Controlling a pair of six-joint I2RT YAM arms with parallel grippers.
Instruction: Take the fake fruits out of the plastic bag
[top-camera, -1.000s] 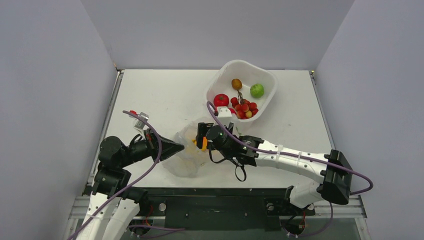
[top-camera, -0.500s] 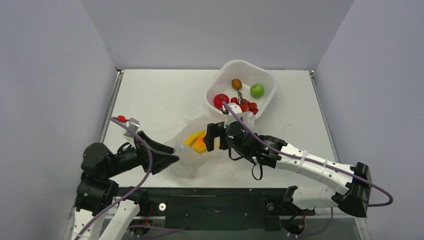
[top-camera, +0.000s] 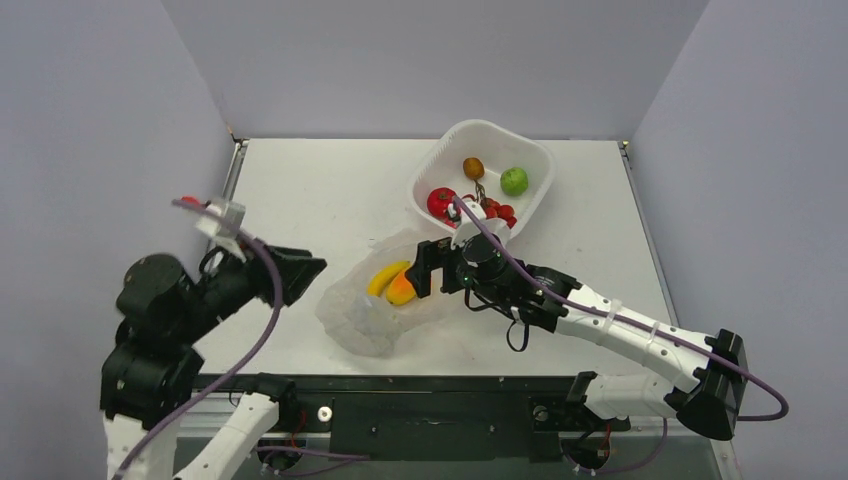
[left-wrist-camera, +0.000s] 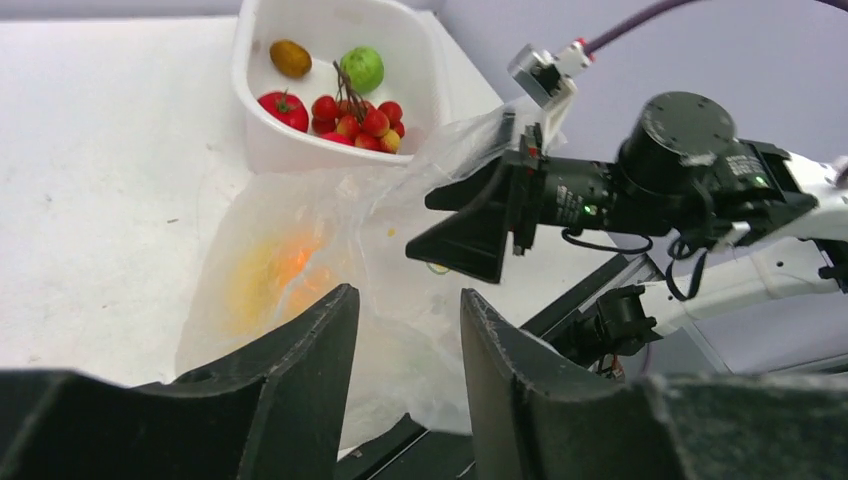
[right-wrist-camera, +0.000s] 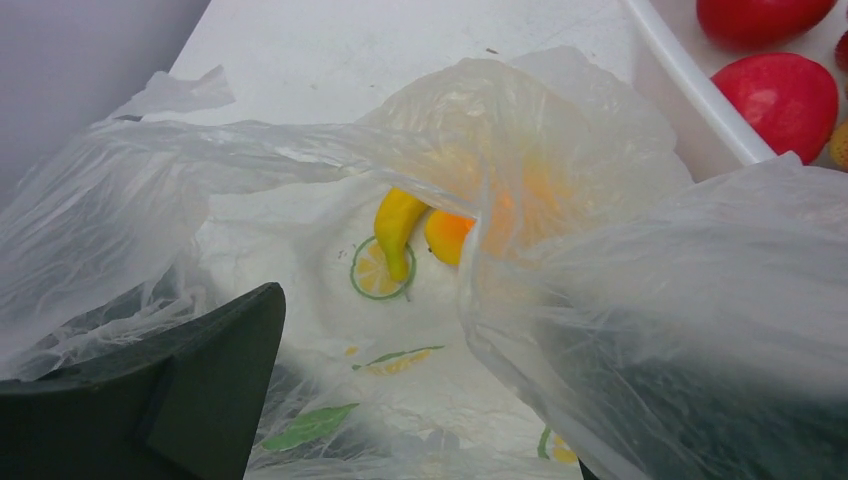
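Walls (top-camera: 100, 150) of pale lavender close three sides of the white counter (top-camera: 320, 190) in the top view. The white tub (top-camera: 540, 160), upper right of centre, holds the red round fruit (top-camera: 442, 201) and grapes (top-camera: 495, 212). The plastic bag (top-camera: 355, 320) lies at lower centre, a yellow fruit (top-camera: 383, 277) and an orange fruit (top-camera: 402, 291) inside it.

Left wrist view: the left claw (left-wrist-camera: 405, 300) is parted and empty, clear of the bag.

Right wrist view: the right claw (right-wrist-camera: 430, 340) gapes wide, with bag film draped over the finger at lower right.
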